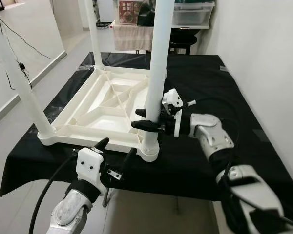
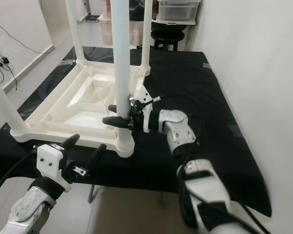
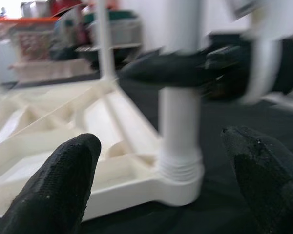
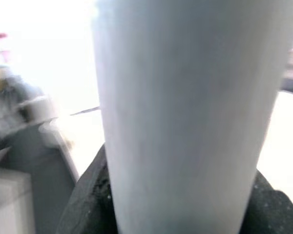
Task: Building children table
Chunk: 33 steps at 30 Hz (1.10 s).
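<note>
table: long one draped in black cloth (image 1: 200,87), carrying the whole job.
kids' table: white moulded plastic tabletop (image 1: 100,109), flipped upside down so the ribbed underside faces up; sits toward the table's left side, its near corner almost at the near edge.
legs: white round plastic legs stand upright in the corner sockets; the near-corner leg (image 1: 156,63) sits in its threaded collar, and honestly I can't tell if it's fully seated.
right gripper (image 1: 147,119): black fingers pinching that near leg low down, just above the collar.
left gripper (image 1: 118,152): fingers spread, holding nothing, hovering just off the near edge below that corner.
risk: my guess, a sideways push on the leg could cross-thread it, or drag the light tabletop toward the near edge since nothing's bracing it.
</note>
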Motion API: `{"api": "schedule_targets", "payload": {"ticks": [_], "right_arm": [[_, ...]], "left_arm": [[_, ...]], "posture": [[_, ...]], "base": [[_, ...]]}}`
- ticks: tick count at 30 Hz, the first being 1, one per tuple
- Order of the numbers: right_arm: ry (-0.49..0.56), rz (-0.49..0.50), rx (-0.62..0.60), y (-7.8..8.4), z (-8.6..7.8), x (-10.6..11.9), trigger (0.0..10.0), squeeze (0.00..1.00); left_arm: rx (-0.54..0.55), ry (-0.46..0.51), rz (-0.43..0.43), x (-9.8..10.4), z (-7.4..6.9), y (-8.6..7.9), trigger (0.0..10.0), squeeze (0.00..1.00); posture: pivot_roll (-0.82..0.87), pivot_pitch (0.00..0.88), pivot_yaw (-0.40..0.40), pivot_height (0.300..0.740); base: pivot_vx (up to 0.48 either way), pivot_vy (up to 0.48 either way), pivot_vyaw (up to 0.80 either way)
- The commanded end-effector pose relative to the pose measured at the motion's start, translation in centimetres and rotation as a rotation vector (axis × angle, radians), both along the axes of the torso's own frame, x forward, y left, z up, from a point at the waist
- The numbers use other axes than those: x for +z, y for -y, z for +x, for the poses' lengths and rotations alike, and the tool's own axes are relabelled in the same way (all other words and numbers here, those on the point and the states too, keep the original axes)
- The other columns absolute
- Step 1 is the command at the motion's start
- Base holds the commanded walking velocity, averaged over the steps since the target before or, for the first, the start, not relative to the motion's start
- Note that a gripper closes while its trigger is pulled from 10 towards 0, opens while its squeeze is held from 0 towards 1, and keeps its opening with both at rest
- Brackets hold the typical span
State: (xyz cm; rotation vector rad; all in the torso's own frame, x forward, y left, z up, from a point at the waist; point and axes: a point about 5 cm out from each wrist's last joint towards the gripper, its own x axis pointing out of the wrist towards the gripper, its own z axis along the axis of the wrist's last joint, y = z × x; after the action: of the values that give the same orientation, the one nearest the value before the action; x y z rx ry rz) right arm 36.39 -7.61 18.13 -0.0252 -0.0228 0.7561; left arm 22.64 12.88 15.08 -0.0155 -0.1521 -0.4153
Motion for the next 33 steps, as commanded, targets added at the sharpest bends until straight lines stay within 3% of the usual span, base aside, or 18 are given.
{"api": "schedule_targets", "payload": {"ticks": [1, 4, 6, 11, 12, 13, 16, 17, 18, 19, 20, 21, 23, 25, 26, 32, 33], "right_arm": [[-0.122, -0.081, -0.267, 1.3, -1.2, -3.2, 0.0, 0.00], [-0.121, -0.074, -0.303, 0.8, -1.7, -3.4, 0.0, 0.00], [-0.088, -0.087, -0.218, -0.3, -1.7, -2.9, 0.0, 0.00], [-0.083, -0.090, -0.213, -0.8, -1.3, -2.4, 0.0, 0.00], [-0.084, -0.080, -0.185, -1.1, -1.3, -2.1, 10.0, 0.33], [-0.080, -0.083, -0.143, -1.5, -1.4, -1.7, 10.0, 1.00], [-0.079, -0.092, -0.116, -2.0, -1.9, -1.1, 10.0, 1.00], [-0.057, -0.060, -0.057, -2.2, -1.6, -0.3, 10.0, 1.00], [-0.027, -0.029, 0.047, -2.4, -1.2, 0.7, 10.0, 0.76], [-0.008, -0.017, 0.152, -2.4, -1.0, 1.4, 10.0, 0.12], [0.003, -0.013, 0.219, -2.3, -0.8, 1.8, 10.0, 0.12], [0.038, -0.050, 0.332, -2.2, -0.9, 2.1, 10.0, 0.00], [0.058, -0.092, 0.464, -1.8, -0.9, 2.2, 10.0, 0.00], [0.058, -0.092, 0.464, -1.8, -0.9, 2.2, 10.0, 0.00], [0.052, -0.112, 0.536, -1.6, -0.4, 2.5, 10.0, 0.00], [0.027, -0.122, 0.594, -1.2, 0.3, 3.1, 10.0, 0.00], [0.002, -0.111, 0.611, -1.0, 0.4, 3.1, 1.4, 0.00]], "left_arm": [[-0.022, -0.006, 0.001, 0.1, -0.2, 0.3, 10.0, 0.00], [-0.026, -0.008, 0.005, 0.1, -0.2, 0.5, 10.0, 0.00], [-0.028, -0.011, 0.005, 0.1, -0.1, 0.6, 10.0, 0.00], [-0.024, -0.023, 0.015, -0.2, 0.0, 0.6, 10.0, 0.00], [-0.009, -0.035, 0.026, -0.5, -0.2, 0.2, 10.0, 0.00], [0.008, -0.049, 0.033, -0.8, -0.4, -0.2, 10.0, 0.00], [0.024, -0.063, 0.038, -1.0, -0.5, -0.6, 10.0, 0.00], [0.029, -0.070, 0.038, -1.2, -0.6, -0.7, 10.0, 0.00], [0.034, -0.078, 0.036, -1.4, -0.7, -0.8, 10.0, 0.00], [0.039, -0.084, 0.035, -1.5, -0.8, -0.9, 10.0, 0.00], [0.043, -0.086, 0.035, -1.6, -0.8, -1.0, 10.0, 0.00], [0.046, -0.087, 0.035, -1.6, -0.8, -1.1, 10.0, 0.00], [0.051, -0.086, 0.033, -1.6, -0.8, -1.1, 10.0, 0.00], [0.051, -0.086, 0.033, -1.6, -0.8, -1.1, 10.0, 0.00], [0.051, -0.083, 0.033, -1.5, -0.6, -0.9, 10.0, 0.00], [0.045, -0.087, 0.040, -1.7, -0.6, -0.8, 10.0, 0.00], [0.043, -0.092, 0.039, -1.8, -0.6, -0.9, 10.0, 0.00]], "posture": [[0.00, 0.069, -0.020, 0.740], [-0.02, 0.059, -0.013, 0.740], [-0.01, 0.065, -0.029, 0.740], [0.00, 0.067, -0.031, 0.740], [0.00, 0.068, -0.032, 0.740], [0.01, 0.069, -0.033, 0.740], [0.01, 0.069, -0.033, 0.740], [0.01, 0.068, -0.032, 0.740], [0.00, 0.065, -0.033, 0.740], [0.00, 0.065, -0.033, 0.740], [0.00, 0.065, -0.033, 0.740], [0.01, 0.063, -0.033, 0.740], [0.01, 0.062, -0.033, 0.740], [0.01, 0.062, -0.033, 0.740], [0.01, 0.062, -0.032, 0.740], [0.02, 0.063, -0.024, 0.740], [0.02, 0.064, -0.024, 0.740]], "base": [[0.000, 0.000, 0.00], [0.000, 0.000, 0.00], [0.000, 0.000, 0.00], [0.000, 0.000, 0.00], [0.000, 0.000, 0.00], [0.000, 0.000, 0.00], [0.000, 0.000, 0.00], [0.000, 0.000, 0.00], [0.000, 0.000, 0.00], [0.000, 0.000, 0.00], [0.000, 0.000, 0.00], [0.000, 0.000, 0.00], [0.000, 0.000, 0.00], [0.000, 0.000, 0.00], [0.000, 0.000, 0.00], [0.000, 0.000, 0.00], [0.000, 0.000, 0.00]]}}
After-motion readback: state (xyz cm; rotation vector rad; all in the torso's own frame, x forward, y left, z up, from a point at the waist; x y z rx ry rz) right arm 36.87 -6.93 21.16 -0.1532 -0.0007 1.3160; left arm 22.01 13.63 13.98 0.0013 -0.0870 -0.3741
